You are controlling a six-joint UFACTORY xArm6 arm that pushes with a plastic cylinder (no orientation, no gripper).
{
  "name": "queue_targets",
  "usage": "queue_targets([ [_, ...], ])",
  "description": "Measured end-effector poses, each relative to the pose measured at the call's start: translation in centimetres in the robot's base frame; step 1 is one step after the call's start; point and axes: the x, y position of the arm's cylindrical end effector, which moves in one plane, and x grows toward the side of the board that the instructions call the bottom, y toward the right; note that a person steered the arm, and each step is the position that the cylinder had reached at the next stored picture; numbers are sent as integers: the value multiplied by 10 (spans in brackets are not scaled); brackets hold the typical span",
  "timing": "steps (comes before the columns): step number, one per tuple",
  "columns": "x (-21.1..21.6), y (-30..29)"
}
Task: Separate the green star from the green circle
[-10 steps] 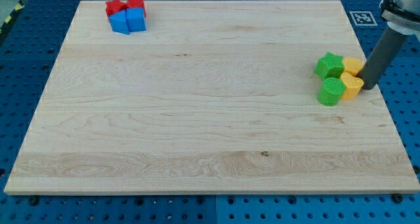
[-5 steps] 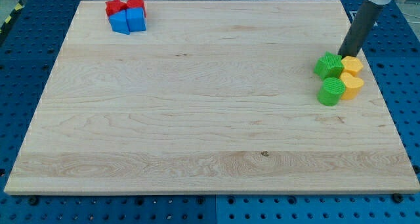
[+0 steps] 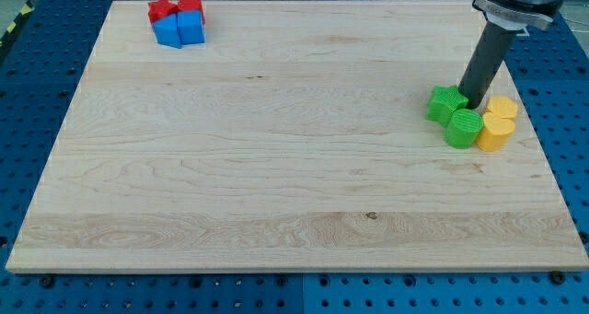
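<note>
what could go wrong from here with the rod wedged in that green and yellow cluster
My tip sits among four close-packed blocks. The green star block touches the green circle block, so a push toward the view's left might drag both along together. The two yellow blocks lie near the wooden board's right edge; a stray push that way could knock them off.

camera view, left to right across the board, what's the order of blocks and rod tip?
Blue blocks with red blocks at the view's top left → green star block → green circle block → my tip → yellow blocks.
</note>
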Motion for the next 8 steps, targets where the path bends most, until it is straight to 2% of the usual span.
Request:
queue_targets([
  [4,48,3],
  [7,49,-7],
  [8,31,-7],
])
